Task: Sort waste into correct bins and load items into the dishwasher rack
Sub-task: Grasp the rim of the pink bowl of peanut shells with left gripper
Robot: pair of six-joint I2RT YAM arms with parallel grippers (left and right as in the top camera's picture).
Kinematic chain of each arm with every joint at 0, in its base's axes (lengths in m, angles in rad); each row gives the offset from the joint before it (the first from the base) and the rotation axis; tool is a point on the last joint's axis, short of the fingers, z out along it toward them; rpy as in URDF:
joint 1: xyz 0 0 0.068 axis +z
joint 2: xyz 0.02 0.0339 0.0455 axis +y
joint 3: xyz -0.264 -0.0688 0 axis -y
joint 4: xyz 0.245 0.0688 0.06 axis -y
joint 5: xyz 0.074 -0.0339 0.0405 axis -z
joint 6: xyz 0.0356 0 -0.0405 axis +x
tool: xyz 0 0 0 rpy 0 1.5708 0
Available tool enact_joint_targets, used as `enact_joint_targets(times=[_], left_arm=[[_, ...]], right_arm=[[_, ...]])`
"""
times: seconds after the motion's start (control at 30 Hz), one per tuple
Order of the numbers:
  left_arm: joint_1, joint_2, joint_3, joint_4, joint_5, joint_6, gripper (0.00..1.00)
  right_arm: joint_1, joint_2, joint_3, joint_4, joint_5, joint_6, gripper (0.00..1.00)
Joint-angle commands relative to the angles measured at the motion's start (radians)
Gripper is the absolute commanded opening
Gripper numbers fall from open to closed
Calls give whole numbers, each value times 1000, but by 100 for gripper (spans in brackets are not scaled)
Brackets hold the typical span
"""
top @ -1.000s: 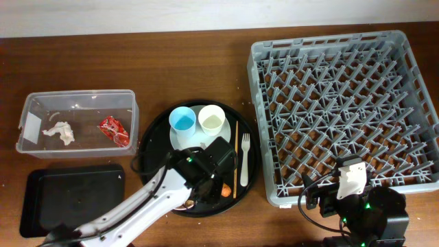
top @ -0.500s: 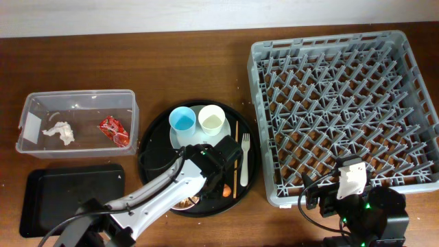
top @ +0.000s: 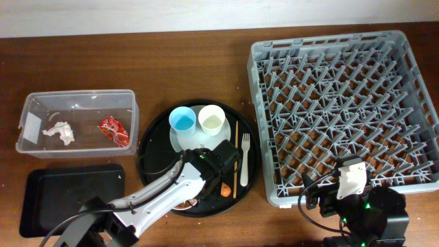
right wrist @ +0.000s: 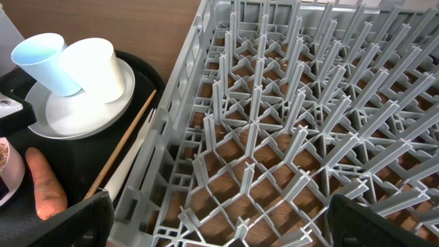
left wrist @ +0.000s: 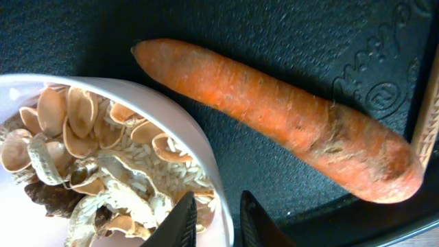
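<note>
Two fingers [left wrist: 184,221] of the left pincer [left wrist: 218,223] are straddling the rim of the pinkish-white bowl [left wrist: 159,103], one inside and one outside. They are standing narrow, though I cannot tell whether they are pinching it yet. The bowl is sitting low on the round black tray [top: 149,140] at the overhead frame's lower middle. It is holding the food scraps [left wrist: 89,158], and the carrot [left wrist: 274,123] is lying just beside it. The step in hand is probably taking the scraps to a bin, likely the clear plastic box at upper left. Doing it well is calling for a firm bite on the rim and a level lift, so no shells are spilling, while steering clear of the carrot. The right pincer [right wrist: 219,219] is hanging wide and empty over the dishwasher rack [top: 343,103].
</note>
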Motion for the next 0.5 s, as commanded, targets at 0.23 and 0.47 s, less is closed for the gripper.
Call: enact_joint_targets(times=[0.23,0.47], left_arm=[[-4,11,-11,2,-7,-11,2],[-3,10,124,-111,-63,35,0]], right_arm=[[-6,-2,9,1,-2,11,99],[-6,-2,9,1,-2,11,99]])
